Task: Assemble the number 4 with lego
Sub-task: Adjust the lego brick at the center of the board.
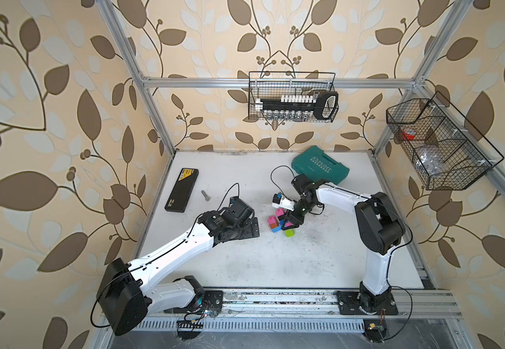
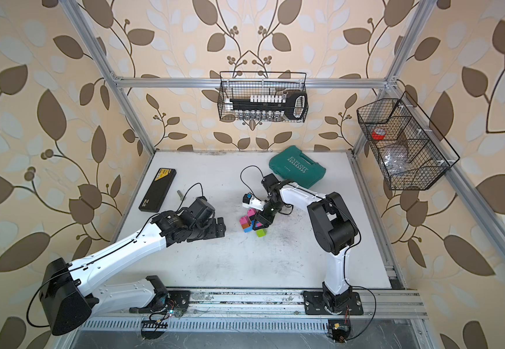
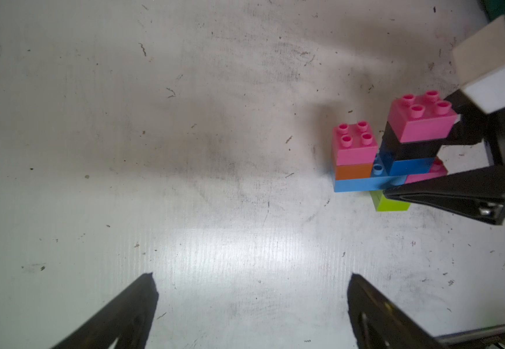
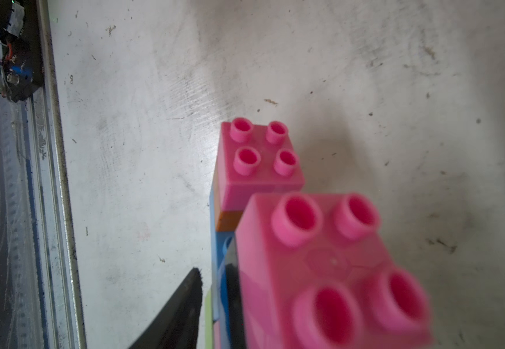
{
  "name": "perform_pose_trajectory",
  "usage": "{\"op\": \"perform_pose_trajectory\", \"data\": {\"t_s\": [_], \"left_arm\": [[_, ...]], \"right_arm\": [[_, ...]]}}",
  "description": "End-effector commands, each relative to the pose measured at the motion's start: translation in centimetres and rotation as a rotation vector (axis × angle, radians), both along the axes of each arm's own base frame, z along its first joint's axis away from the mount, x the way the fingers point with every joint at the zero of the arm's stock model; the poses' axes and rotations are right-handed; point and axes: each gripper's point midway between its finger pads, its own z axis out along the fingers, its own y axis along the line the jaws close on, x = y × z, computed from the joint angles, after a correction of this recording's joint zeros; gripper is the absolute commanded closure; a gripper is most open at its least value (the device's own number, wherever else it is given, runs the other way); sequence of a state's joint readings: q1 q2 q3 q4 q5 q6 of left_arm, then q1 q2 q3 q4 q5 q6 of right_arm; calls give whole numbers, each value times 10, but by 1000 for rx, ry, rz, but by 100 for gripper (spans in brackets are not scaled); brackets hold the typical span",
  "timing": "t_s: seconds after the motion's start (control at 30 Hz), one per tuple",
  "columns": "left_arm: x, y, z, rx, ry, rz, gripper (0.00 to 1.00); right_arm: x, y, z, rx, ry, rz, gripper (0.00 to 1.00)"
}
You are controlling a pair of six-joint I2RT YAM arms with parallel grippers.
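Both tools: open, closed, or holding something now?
Left tool: open, empty.
Right tool: jaws around the lego figure; grip cannot be told.

Right up close, a blurred pink brick [image 4: 320, 272] looms, studs up. Behind it a second pink brick [image 4: 260, 163] sits on an orange brick [image 4: 228, 220], over a blue brick [image 4: 218, 263]. A lime green sliver [image 4: 208, 320] shows alongside. One black finger [image 4: 178, 314] stands just beside the blue, not touching. A metal rail [image 4: 55, 181] edges the scuffed white table [image 4: 139, 151].
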State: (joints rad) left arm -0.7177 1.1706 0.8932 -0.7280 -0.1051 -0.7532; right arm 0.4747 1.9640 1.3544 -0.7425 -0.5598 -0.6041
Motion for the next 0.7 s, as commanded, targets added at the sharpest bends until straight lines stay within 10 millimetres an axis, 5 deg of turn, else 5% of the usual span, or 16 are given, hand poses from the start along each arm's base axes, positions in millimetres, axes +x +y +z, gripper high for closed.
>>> {"op": "perform_pose_trajectory", "data": {"t_s": [0.0,0.33,0.5,0.67], "left_arm": [[5,2,3,-3,-21,-5,1],[5,6,3,1,-21,6,1],[13,7,5,36,-55,-12,1],[36,17,21,129,-178,-44,1]], "right_arm": [[4,4,5,25,42,-17,42],[18,3,9,25,56,-86,40],[52,-14,40,134,-1,-309,37],[65,-42,69,160,-114,-465,23]]}}
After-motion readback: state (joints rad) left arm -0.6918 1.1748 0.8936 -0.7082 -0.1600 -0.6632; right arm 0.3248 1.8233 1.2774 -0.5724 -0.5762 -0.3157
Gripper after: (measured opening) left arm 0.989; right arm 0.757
